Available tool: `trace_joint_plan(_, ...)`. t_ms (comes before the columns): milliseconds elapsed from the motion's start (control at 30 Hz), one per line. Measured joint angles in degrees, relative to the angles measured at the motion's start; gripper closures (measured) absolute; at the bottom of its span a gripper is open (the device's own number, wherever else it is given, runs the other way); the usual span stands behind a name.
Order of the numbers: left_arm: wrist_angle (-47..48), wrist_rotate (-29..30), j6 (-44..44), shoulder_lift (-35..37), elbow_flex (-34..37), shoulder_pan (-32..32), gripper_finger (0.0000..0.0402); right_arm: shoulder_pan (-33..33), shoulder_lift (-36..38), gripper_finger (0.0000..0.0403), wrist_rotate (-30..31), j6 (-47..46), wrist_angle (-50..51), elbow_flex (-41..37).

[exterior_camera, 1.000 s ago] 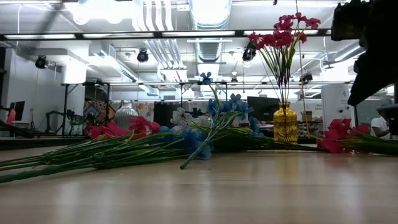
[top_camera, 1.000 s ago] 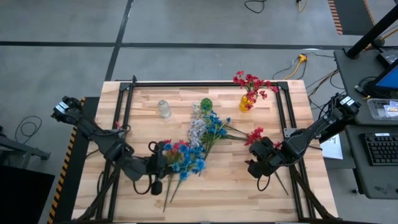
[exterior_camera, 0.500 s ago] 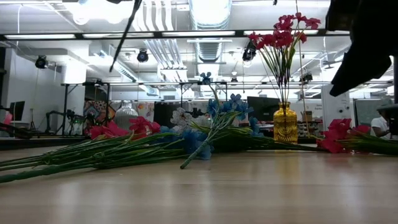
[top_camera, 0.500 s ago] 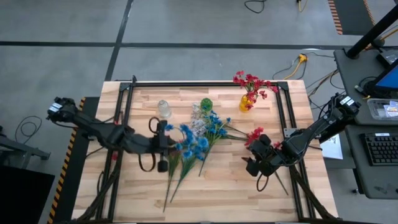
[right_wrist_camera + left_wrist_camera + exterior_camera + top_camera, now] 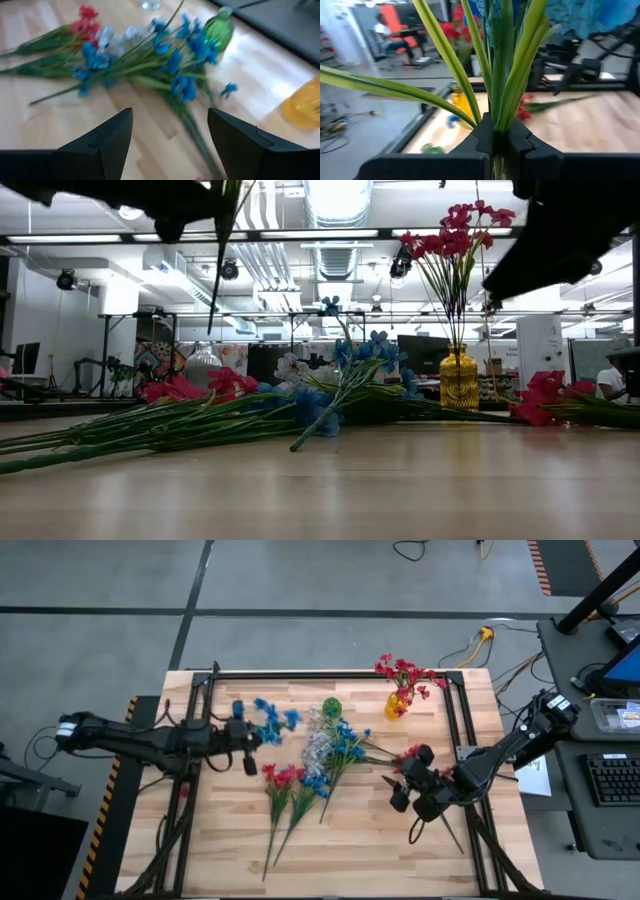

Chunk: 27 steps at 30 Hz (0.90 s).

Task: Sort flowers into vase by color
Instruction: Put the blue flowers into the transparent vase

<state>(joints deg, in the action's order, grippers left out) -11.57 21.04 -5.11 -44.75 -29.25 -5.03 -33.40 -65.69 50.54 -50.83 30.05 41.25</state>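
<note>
My left gripper (image 5: 250, 736) is shut on a blue flower spray (image 5: 267, 720), held in the air over the table's far left part. Its blossoms (image 5: 600, 15) stand above the fingers and its stem end (image 5: 215, 280) hangs below. More blue and white sprays (image 5: 335, 745) and red sprays (image 5: 283, 778) lie flat mid-table. Another red spray (image 5: 410, 754) lies beside my right gripper (image 5: 398, 790), which hovers open (image 5: 170, 137) over the table's right part and touches nothing. Red flowers stand in a yellow vase (image 5: 397, 705). My left gripper pinches the blue spray's bundled green stems and leaves (image 5: 496, 117) between its two fingers, below the blossoms. The fingers come in level from the table's left side and lie across the stems. The spray stands roughly upright, lifted clear of the table.
A green vase (image 5: 331, 707) stands at the far middle, and a clear vase (image 5: 203, 365) farther left, under the held blossoms in the high view. A black frame (image 5: 330, 673) borders the table's far edge and sides. Bare wood lies along the near edge.
My left gripper has lifted the blue spray out of the pile. It has carried it toward the table's far edge and a little left, and the spray has swung from lying flat to upright. The other sprays stay on the table. My right gripper has turned and moved a little up and sideways.
</note>
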Motion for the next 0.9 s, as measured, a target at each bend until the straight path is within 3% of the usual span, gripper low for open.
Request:
trace_joint_plan(267, 0.1, 0.0, -0.9, 7.5, 0.1, 6.1, 0.0401, 2.1, 0.0, 0.0154, 9.1, 5.5, -3.8, 1.1)
trace_joint_plan(400, 0.9, 3.4, -7.4, 10.0, -1.1, 6.6, 0.0401, 2.1, 0.0, 0.0158, 9.6, 6.3, -4.1, 2.6)
trace_joint_plan(600, -0.4, 0.6, -6.6, 11.9, -0.1, 7.3, 0.0401, 2.1, 0.0, 0.0158, 11.0, 8.1, -3.9, 2.9)
trace_joint_plan(667, -0.9, 3.8, -8.2, 11.6, 0.9, 8.0, 0.0401, 2.1, 0.0, 0.0158, 13.0, 8.3, -3.6, 2.8)
trace_joint_plan(767, -4.3, 9.7, -10.6, 11.5, 1.8, 11.7, 0.0401, 2.1, 0.0, 0.0158, 16.1, 9.9, -3.6, 2.7)
trace_joint_plan(833, -5.2, 9.4, -9.8, 11.6, 1.8, 15.5, 0.0401, 2.2, 0.0, 0.0158, 18.3, 10.9, -3.6, 2.7)
trace_joint_plan(900, -5.2, 5.5, -6.8, 11.4, 1.9, 18.9, 0.0401, 2.4, 0.0, 0.0158, 20.0, 11.2, -3.2, 2.7)
